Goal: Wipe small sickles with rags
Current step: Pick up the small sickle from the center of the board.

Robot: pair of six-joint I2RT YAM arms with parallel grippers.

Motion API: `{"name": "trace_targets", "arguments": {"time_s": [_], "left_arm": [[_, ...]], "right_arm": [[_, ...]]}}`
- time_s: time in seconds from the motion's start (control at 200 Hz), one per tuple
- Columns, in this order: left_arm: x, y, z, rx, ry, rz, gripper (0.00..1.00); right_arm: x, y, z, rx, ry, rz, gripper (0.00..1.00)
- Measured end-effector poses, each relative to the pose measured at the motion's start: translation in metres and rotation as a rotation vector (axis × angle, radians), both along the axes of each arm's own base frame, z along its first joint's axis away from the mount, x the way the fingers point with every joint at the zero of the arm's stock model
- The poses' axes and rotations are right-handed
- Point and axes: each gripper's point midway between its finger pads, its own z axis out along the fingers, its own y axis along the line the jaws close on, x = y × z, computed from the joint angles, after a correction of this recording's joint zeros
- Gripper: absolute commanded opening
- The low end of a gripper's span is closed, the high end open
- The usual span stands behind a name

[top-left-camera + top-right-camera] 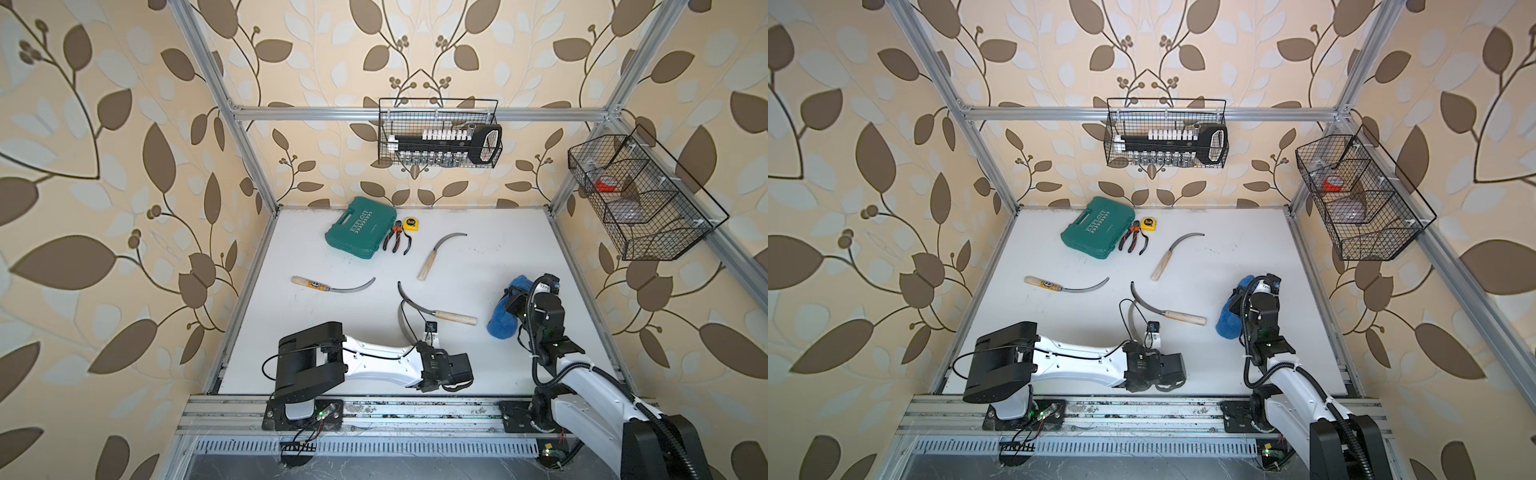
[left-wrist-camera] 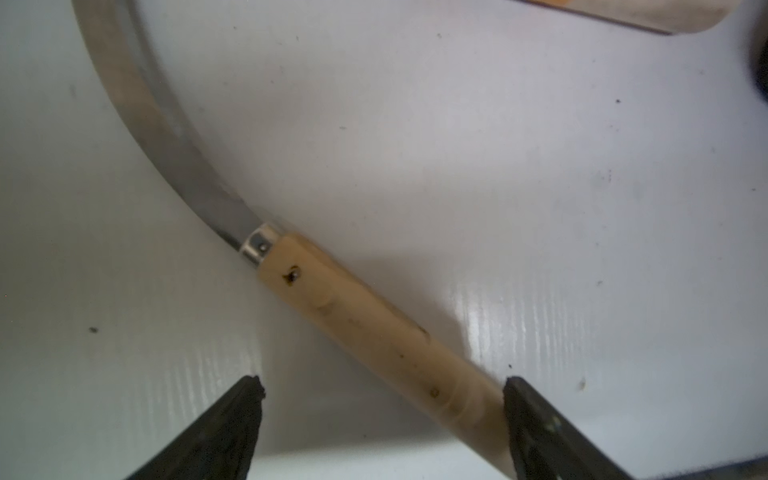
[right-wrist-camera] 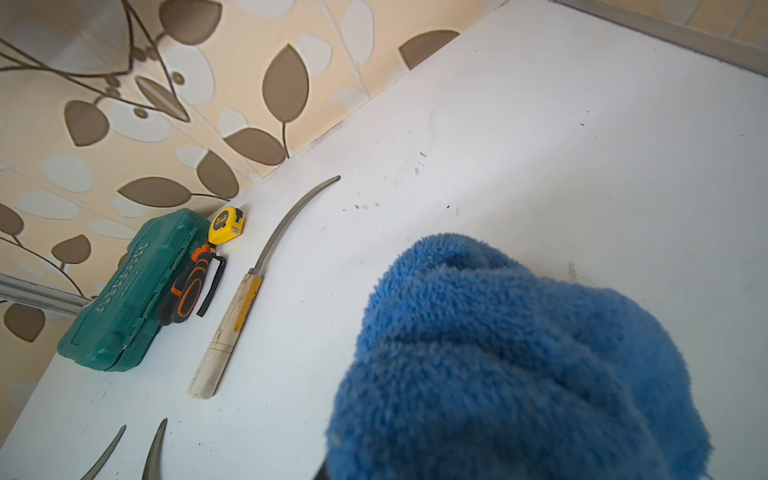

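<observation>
Several small sickles lie on the white table. One lies at the left (image 1: 332, 286), one at the back (image 1: 432, 259) and one in the middle (image 1: 455, 318). Of another, only the curved blade (image 1: 401, 324) shows beside my left wrist (image 1: 440, 365). In the left wrist view its pale handle (image 2: 374, 332) runs between the spread fingers of my open left gripper (image 2: 382, 380), close to one fingertip (image 2: 523, 399). The blue fluffy rag (image 1: 503, 322) hangs bunched from my right gripper (image 1: 514, 300), which is shut on it. The rag (image 3: 519, 365) hides those fingers.
A teal tool case (image 1: 360, 227), orange-and-black pliers (image 1: 397, 240) and a yellow tape measure (image 1: 410, 224) sit at the back left. Wire baskets hang on the back rail (image 1: 440, 133) and the right rail (image 1: 640, 199). Aluminium frame posts edge the table.
</observation>
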Motion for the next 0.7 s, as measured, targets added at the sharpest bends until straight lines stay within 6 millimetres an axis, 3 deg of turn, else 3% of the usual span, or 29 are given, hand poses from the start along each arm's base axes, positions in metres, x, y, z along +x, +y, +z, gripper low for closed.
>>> {"name": "trace_targets", "arguments": {"time_s": [0.255,0.46,0.625,0.7], "left_arm": [[-0.011,-0.007,-0.003,-0.018,0.025,0.014,0.88],[-0.036,-0.014,-0.003,-0.035,0.037,-0.004,0.87],[-0.046,-0.012,-0.002,-0.033,0.045,0.011,0.74],[-0.045,-0.01,-0.002,-0.032,0.043,0.031,0.73]], "right_arm": [[0.001,0.001,-0.001,0.001,0.003,0.004,0.07],[0.001,0.001,0.0,0.003,0.0,0.007,0.07],[0.002,0.002,0.001,0.004,-0.004,0.007,0.07],[0.002,0.002,0.001,0.004,-0.004,0.008,0.07]]}}
